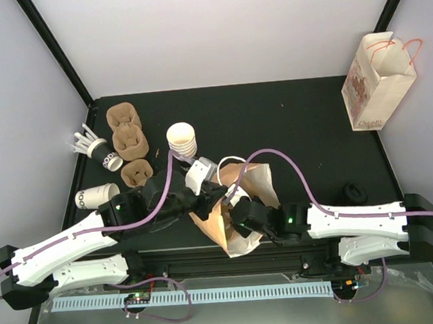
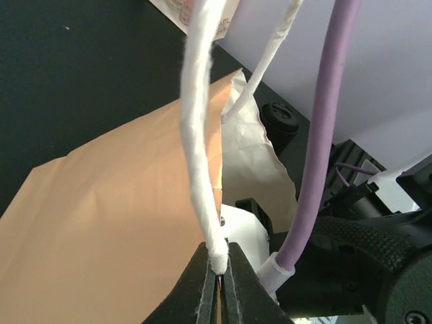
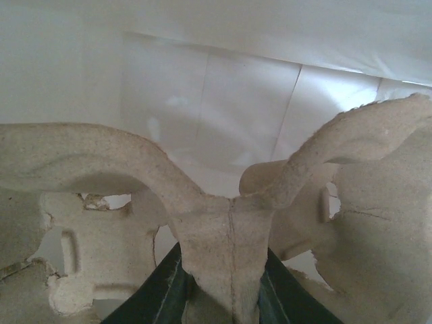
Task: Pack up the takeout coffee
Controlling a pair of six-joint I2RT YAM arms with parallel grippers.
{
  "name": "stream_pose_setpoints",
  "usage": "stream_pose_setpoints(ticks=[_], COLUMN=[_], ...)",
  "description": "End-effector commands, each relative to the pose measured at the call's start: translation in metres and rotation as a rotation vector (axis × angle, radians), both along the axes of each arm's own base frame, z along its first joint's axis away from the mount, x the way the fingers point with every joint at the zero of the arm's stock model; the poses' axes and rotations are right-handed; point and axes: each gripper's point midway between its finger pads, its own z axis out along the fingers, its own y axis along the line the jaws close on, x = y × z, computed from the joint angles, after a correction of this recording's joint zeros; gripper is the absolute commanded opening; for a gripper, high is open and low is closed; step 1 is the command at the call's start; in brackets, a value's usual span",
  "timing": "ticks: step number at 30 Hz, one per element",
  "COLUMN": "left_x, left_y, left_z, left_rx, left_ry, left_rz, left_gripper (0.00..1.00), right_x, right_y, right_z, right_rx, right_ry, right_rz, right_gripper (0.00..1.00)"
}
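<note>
A brown paper bag (image 1: 257, 180) stands upright between the arms, its mouth upward. My left gripper (image 2: 219, 268) is shut on the bag's white cord handle (image 2: 199, 135) and holds it up; from above it sits at the bag's left rim (image 1: 212, 195). My right gripper (image 3: 229, 287) reaches into the bag's white interior, shut on the centre ridge of a moulded-pulp cup carrier (image 3: 229, 236). A stack of white paper cups (image 1: 182, 140) stands behind the bag. One cup (image 1: 98, 195) lies on its side at the left. A black lid (image 1: 354, 192) rests at the right.
More pulp carriers (image 1: 130, 142) lie at the back left beside a cup holding white sticks (image 1: 102, 152). A printed paper bag (image 1: 379, 81) stands at the back right corner. The black lid (image 2: 280, 118) shows past the bag in the left wrist view.
</note>
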Motion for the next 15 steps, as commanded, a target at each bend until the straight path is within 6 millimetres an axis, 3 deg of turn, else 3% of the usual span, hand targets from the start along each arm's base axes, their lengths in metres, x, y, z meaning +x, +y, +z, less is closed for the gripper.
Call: stream_pose_setpoints(ticks=[1, 10, 15], left_x=[0.003, 0.0, -0.007], left_y=[-0.009, 0.004, -0.001], left_z=[0.036, 0.054, 0.057], left_rx=[-0.135, -0.175, -0.197], left_ry=[-0.051, -0.113, -0.124], left_rz=[-0.01, -0.001, -0.059], left_gripper=[0.01, 0.01, 0.01], right_x=[-0.005, -0.006, -0.005], right_y=[-0.003, -0.015, -0.017], right_z=[-0.014, -0.021, -0.021], right_rx=[-0.021, 0.021, 0.034], right_ry=[-0.009, -0.012, -0.005], right_rz=[0.01, -0.017, -0.034], right_gripper=[0.2, 0.2, 0.2])
